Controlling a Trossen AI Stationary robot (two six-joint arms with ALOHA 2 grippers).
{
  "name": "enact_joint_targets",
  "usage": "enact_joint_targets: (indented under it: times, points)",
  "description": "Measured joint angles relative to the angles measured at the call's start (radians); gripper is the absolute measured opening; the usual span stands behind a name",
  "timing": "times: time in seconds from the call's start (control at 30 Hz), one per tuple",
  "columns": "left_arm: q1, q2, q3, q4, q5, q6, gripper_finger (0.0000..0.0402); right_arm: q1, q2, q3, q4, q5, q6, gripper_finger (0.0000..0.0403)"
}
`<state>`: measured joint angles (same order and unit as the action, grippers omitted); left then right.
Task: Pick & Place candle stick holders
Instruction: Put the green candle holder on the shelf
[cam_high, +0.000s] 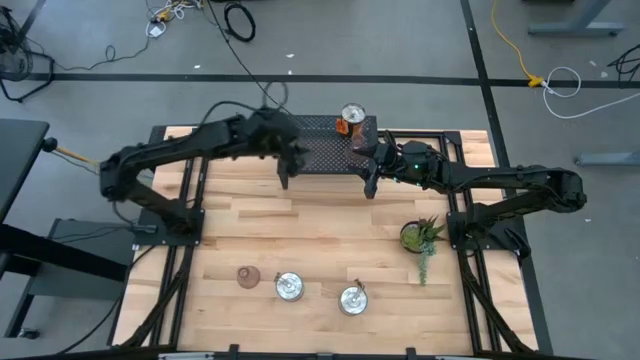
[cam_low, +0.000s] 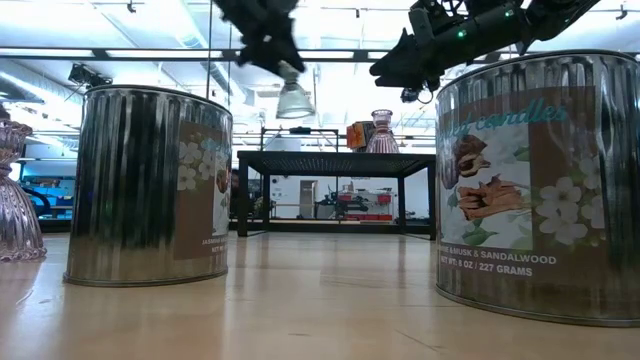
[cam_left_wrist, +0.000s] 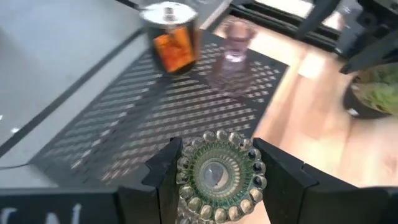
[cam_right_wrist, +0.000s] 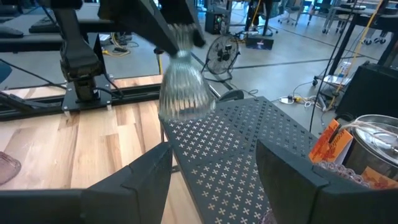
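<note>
My left gripper is shut on the pale green candle stick holder, over the near left part of a black perforated platform at the table's far side. It also shows in the right wrist view. One pinkish-brown holder stands on the platform beside an orange-labelled tin. The other pinkish-brown holder stands on the table near the front left. My right gripper is open and empty, above the platform's right part. My left gripper pinches the pale green holder between its two fingers, which stand on two opposite sides of its beaded round end. The fingers come from above, slanting down. The holder hangs below them, wide mouth down, lifted clear of the platform.
Two round silvery tins stand near the table's front edge. A green potted plant stands at the right. The wooden table between the platform and the tins is bare.
</note>
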<state>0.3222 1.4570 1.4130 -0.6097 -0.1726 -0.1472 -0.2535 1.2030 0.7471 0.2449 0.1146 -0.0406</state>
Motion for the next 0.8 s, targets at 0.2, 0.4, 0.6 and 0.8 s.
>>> enact_joint_targets:
  times: [0.2,0.4,0.6,0.8]
  points:
    - [0.009,0.176,0.148,-0.019,0.052,0.028,0.0174,0.000,0.000,0.000,0.000,0.000,-0.015,0.0231]
    - [0.019,0.317,0.266,-0.053,0.068,0.038,0.0174,0.000,0.000,0.000,0.001,0.000,-0.041,0.0231]
    - [0.018,0.393,0.329,-0.056,0.100,0.047,0.0174,0.000,0.000,0.000,0.001,0.000,-0.047,0.0231]
    - [0.019,0.396,0.330,-0.060,0.077,0.048,0.0174,0.000,0.000,0.000,0.001,0.000,-0.047,0.0231]
